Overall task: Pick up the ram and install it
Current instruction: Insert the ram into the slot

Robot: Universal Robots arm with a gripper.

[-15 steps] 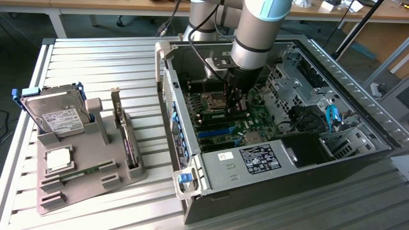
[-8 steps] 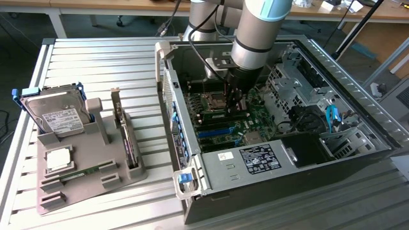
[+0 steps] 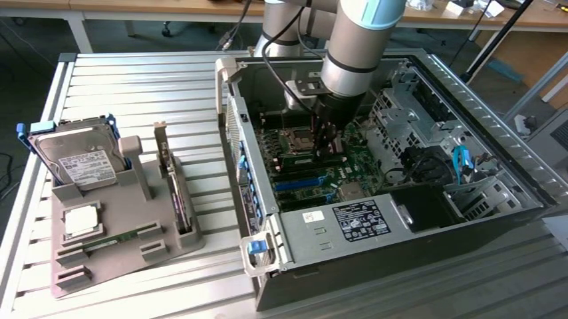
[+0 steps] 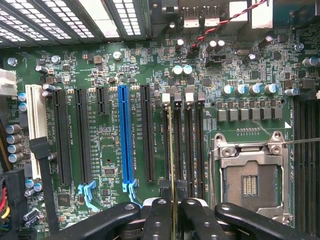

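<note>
Over the black memory slots inside the open computer case: jaws clamped on the ram.
Seen edge-on from the wrist, the thin green stick runs straight out from between the jaws, its long axis parallel to the slots and lined up with one beside the silver processor socket; whether it touches that slot I cannot tell.

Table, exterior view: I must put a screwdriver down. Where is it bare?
Bare slats lie behind the grey parts tray, across to the open computer case, and in a strip at the tray's near edge. Inside the case is crowded: the tool grips the ram over the motherboard.
</note>
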